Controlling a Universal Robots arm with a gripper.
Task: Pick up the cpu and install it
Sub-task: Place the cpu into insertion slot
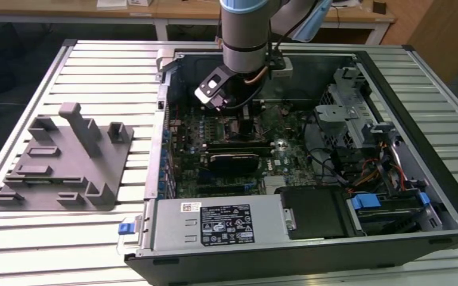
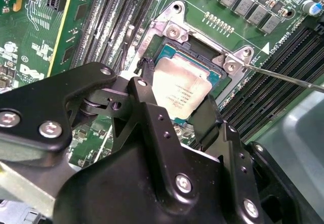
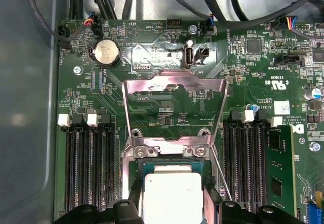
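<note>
The cpu [image 2: 179, 90], a silvery square chip with a pale edge, lies flat at the open motherboard socket [image 2: 215, 70], inside its metal frame. My gripper [image 2: 177, 95] reaches down into the open computer case [image 1: 388, 71], and its two black fingers stand open on opposite sides of the cpu [image 3: 172, 193]. In the first wrist view the gripper [image 3: 173, 197] straddles the chip, and teal socket edge [image 3: 136, 169] shows around it. In the exterior view the gripper [image 1: 241, 114] hangs over the middle of the motherboard [image 1: 285, 155].
The socket's load plate [image 3: 174, 90] stands swung up, and its thin lever rod [image 2: 283, 76] sticks out sideways. Memory slots [image 3: 88, 168] flank the socket. A power supply [image 1: 213, 223], drive cage [image 1: 356, 119] and cables crowd the case. A grey fixture block [image 1: 62, 161] sits on the slatted table.
</note>
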